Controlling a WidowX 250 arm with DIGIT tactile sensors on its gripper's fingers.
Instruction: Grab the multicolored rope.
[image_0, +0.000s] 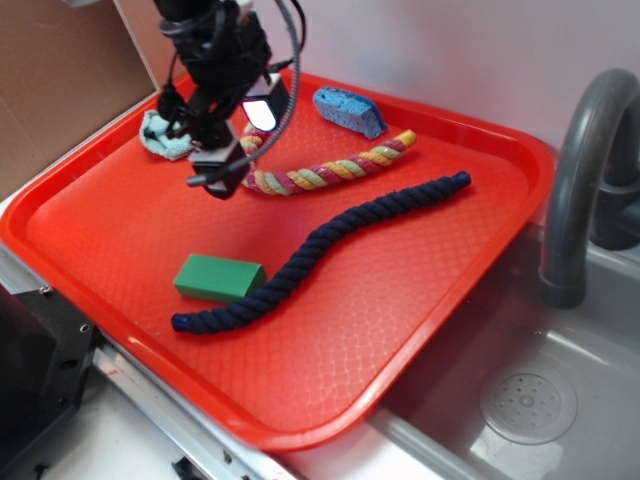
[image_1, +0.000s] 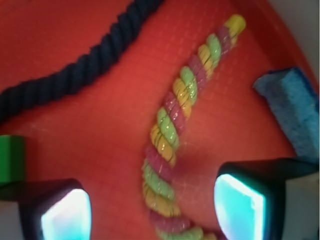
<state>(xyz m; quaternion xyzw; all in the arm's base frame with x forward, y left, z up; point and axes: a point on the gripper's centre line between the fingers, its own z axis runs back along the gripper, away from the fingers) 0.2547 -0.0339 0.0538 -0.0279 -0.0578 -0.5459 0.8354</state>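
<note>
**Tool spread over the multicolored rope on a red tray**

Red plastic fills most of both views: a tray (image_0: 420, 330) with a waffle-textured floor, set beside a grey sink (image_0: 560, 400) with a dark curved faucet (image_0: 580, 170); a pale wall stands behind it.

Above the tray's far left part hangs the tool (image_0: 232, 150), black, cabled, pointing down; in the wrist view its two fingers (image_1: 240, 205) stand wide apart, released, with nothing clasped between them; their inner faces glow pale cyan. Between those fingers runs the near end of the multicolored rope (image_1: 172, 130), a short thick twist of yellow, pink-red and green strands; it lies on the tray floor and passes through the gap; whether either finger touches it cannot be told. In the exterior view the same rope (image_0: 330, 172) stretches from under the tool toward the tray's far right, curving slightly.

Just beyond the rope's far side lies a blue sponge (image_0: 348, 110); a light teal cloth (image_0: 163, 137) sits at the tray's far left, partly behind the arm. Nearer the camera, apart from the first rope, a longer navy-blue rope (image_0: 320, 250) snakes across the tray; a green block (image_0: 219, 277) rests just beside its lower end.
</note>
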